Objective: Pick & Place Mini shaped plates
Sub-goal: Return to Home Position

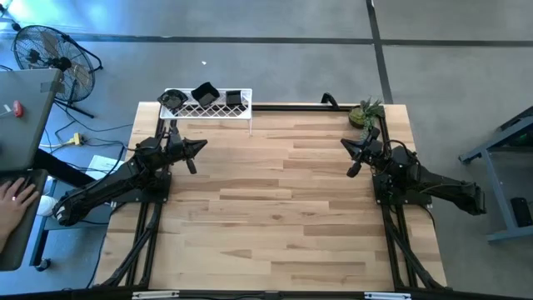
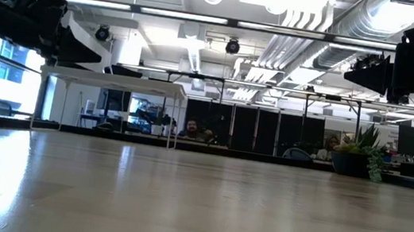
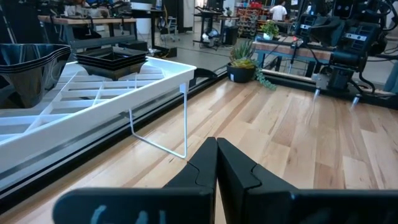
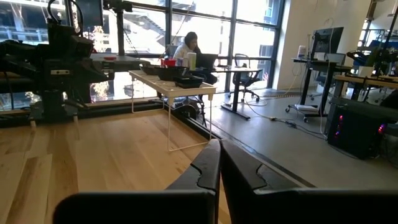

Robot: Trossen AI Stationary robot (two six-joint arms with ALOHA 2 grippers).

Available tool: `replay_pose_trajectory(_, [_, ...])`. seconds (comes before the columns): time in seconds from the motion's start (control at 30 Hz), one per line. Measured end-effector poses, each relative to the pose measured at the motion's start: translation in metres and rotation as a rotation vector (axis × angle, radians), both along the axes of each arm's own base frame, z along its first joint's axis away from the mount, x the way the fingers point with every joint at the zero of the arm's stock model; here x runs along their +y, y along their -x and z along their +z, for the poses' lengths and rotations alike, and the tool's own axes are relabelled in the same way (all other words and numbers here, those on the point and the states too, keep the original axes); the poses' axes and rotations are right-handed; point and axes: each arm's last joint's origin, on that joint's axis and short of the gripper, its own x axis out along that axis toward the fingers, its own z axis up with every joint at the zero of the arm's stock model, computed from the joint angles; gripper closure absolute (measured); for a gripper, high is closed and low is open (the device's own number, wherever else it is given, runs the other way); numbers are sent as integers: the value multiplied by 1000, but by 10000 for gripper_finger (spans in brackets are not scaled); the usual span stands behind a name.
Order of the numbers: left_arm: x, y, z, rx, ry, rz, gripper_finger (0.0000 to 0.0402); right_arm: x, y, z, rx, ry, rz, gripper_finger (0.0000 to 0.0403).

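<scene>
- The mini shaped plates (image 1: 205, 93) stand in three glossy black stacks on top of the white wire-mesh rack (image 1: 218, 110); we see none off the rack.
- All the stacks open upward. The squarish stack (image 3: 112, 58) lies flat at the rack's end toward the potted plant (image 1: 366, 112). The wavy-rimmed stack (image 3: 28, 62) stands beside it, farther along the rack.
- The row of stacks runs along the rack's long side. From above, the middle stack looks turned corner-on to the rack's rim. The dishes are too nearly square for us to give any one a long axis.
- The left gripper (image 3: 216, 143) hovers just in front of the rack, near the end away from the plant. Its fingers are clenched together with nothing between them.
- The right gripper (image 4: 220, 144) hangs well apart from the rack, across the table (image 1: 283, 208) and close to the plant. It too is pressed closed and grasps nothing.
- The placing looks finished to us, with only the arms' retreat from the rack left.
- The risk we see lies with the left arm. It is close enough to the rack that a wide swing could clip a thin wire leg and jolt the whole rack.
- A jolt would matter because the glossy dishes are only nested. We judge the corner-on middle stack the likeliest to slide or spill off the rack.
</scene>
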Motion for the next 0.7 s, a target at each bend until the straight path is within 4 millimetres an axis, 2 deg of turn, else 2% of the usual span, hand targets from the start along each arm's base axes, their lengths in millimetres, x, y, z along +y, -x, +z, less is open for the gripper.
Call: replay_pose_trajectory(0.7, [0, 0, 0, 0, 0, 0, 401, 0, 0, 0, 0, 0, 0, 396])
